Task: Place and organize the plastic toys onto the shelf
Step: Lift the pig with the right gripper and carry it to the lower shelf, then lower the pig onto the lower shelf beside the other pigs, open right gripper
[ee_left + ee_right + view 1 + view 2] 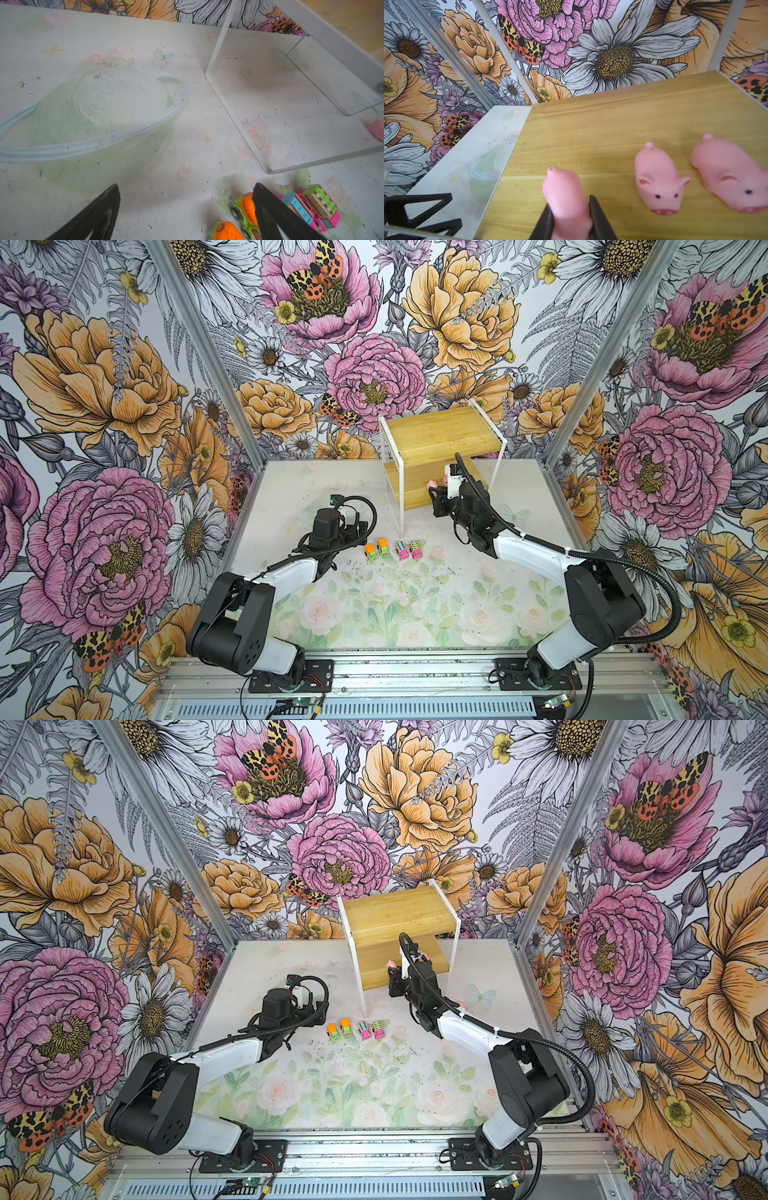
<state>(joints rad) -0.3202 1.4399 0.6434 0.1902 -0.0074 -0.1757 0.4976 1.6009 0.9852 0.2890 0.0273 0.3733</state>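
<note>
Shelf first: pale wooden boards in a thin white frame, standing rigid at the back of the surface. Out front, a tidy row sits on the surface: two green trucks with orange tops, two pink trucks with multicoloured tops. Hard, light plastic on wheels, I'd say; pinch across the flanks or they'll roll. The left fingers hover wide apart beside them, holding nothing. Smallest now: the right fingers are pinched tight round a pink pig over the shelf's board, its body bulging. It looks soft, squashy and featherlight, so mid-body is the place. Two more pigs lie just beside, on the wood.
</note>
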